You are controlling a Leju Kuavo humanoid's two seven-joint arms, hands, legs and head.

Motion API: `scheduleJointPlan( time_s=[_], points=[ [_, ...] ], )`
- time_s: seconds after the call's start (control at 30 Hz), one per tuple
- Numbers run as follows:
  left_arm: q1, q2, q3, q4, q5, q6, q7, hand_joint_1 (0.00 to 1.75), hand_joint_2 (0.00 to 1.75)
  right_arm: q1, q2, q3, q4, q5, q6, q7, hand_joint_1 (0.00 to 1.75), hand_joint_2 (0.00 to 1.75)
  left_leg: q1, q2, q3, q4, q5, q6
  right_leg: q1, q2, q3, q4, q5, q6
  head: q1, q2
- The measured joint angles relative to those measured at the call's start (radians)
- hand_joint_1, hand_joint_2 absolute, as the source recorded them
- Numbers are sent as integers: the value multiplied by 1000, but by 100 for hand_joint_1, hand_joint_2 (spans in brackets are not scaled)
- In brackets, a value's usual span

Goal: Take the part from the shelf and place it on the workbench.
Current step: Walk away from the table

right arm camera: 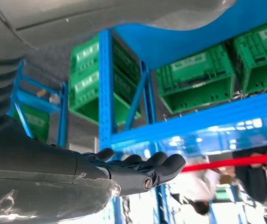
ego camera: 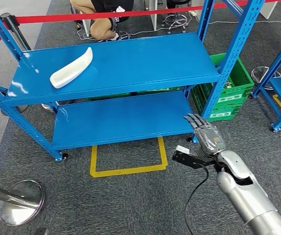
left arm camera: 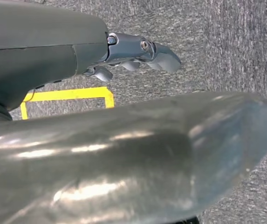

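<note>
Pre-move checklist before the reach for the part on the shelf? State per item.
1. White part lies on the top shelf, nothing on it: ok.
2. Right hand empty, fingers straight: ok.
3. Right hand near the part: not ok, it hovers low by the shelf's right post, far from the part.
4. Left hand empty, over the carpet: ok.
5. Person sits behind the shelf, beyond the red tape: ok.
6. Workbench location: cannot tell.

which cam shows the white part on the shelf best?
Head view: the white part lies whole and unobstructed on the blue shelf's top level. The right wrist view has shelf frame and green crates without the part; the left wrist view looks at the carpet.
</note>
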Motion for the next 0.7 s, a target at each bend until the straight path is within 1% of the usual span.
scheduleJointPlan(
  time_s=[0.07,0.1,0.13,0.2,0.3,0.37,0.43,0.5,0.57,0.63,0.7],
  points=[
    [0,-1,0,0,3,0,1,0,0,42,4,-34,5,-83,5,-22,0,0,2,1,0,-1,0,-15,2,0,0,0,0,-1,0,0],
    [0,-1,1,0,5,-1,3,0,0,71,9,-60,10,-132,4,-43,0,0,3,1,1,-1,-1,-21,2,-1,1,0,-1,-2,0,0],
    [1,-2,1,0,7,-1,7,0,0,104,14,-93,20,-183,-6,-75,0,0,3,0,1,-2,-1,-23,3,-2,2,0,-1,-3,1,0],
    [3,-4,2,0,13,0,16,0,0,172,30,-178,57,-267,-53,-157,0,0,3,-1,-1,-2,-1,-24,2,-5,3,0,-2,-3,1,0],
    [6,-7,4,0,16,6,23,0,0,235,58,-336,137,-334,-133,-267,0,0,0,-1,-2,-1,-1,-24,-1,-5,2,-1,-1,-3,1,0],
    [5,-8,6,0,16,10,24,0,87,253,72,-427,185,-349,-153,-294,0,0,-2,0,-2,-1,-1,-23,-3,-5,2,-2,-1,-2,1,0],
    [4,-9,9,0,16,15,24,0,175,264,80,-500,236,-369,-154,-297,0,0,-4,1,-1,-1,-1,-22,-5,-5,2,-3,0,-1,1,0],
    [3,-9,10,0,15,18,24,0,175,272,90,-594,323,-409,-125,-296,0,0,-5,1,-1,0,-1,-19,-7,-5,3,-3,-1,1,1,0],
    [5,-10,10,0,14,19,24,0,175,281,100,-711,432,-454,-84,-288,0,87,-6,0,-1,0,-1,-17,-8,-7,4,-4,-1,3,1,0],
    [6,-10,10,0,13,23,24,0,175,299,110,-809,529,-478,-69,-229,0,175,-6,0,-1,0,-1,-17,-8,-6,3,-4,-1,4,1,0],
    [4,-11,10,0,11,36,27,0,175,329,127,-882,623,-475,-83,-109,0,175,-6,0,-1,0,-2,-15,-8,-6,4,-4,-2,4,1,0]
  ],
)
